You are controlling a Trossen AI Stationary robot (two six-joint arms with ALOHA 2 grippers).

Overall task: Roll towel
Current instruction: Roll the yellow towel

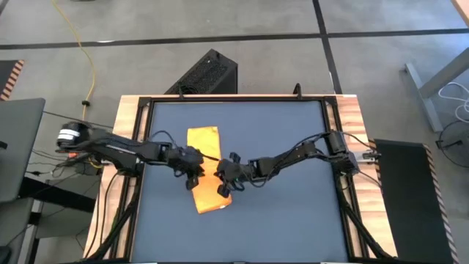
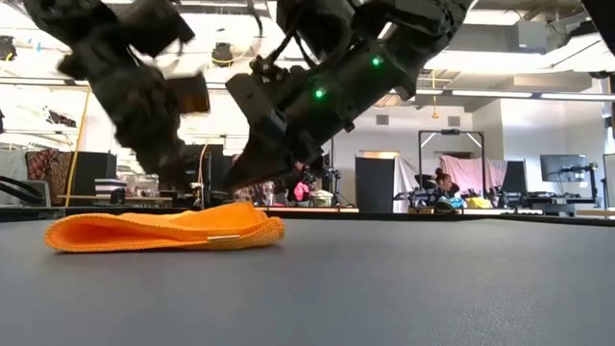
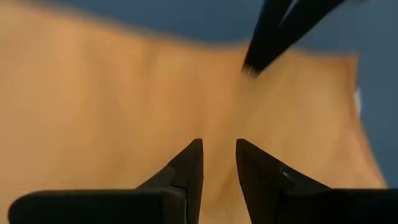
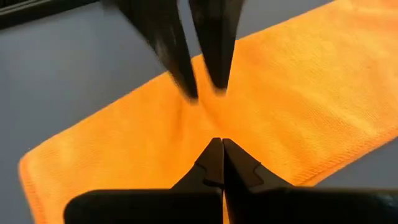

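Note:
The towel [image 1: 204,143] is a bright orange strip lying flat on the dark mat [image 1: 293,169], running from far to near. In the low view the towel [image 2: 163,231] shows folded layers resting on the mat. My left gripper [image 1: 196,174] hangs just above the strip's middle from the left, its fingers [image 3: 193,162] a narrow gap apart with nothing between them. My right gripper [image 4: 217,144] comes from the right, shut, its tips [image 2: 231,183] a little above the cloth. The two grippers point at each other over the towel [image 4: 298,99].
The mat is framed by a wooden table rim [image 1: 132,110]. A black box [image 1: 209,73] stands on the floor beyond the far edge. Bare mat lies to the right of the towel. People [image 2: 444,187] sit in the room behind the table.

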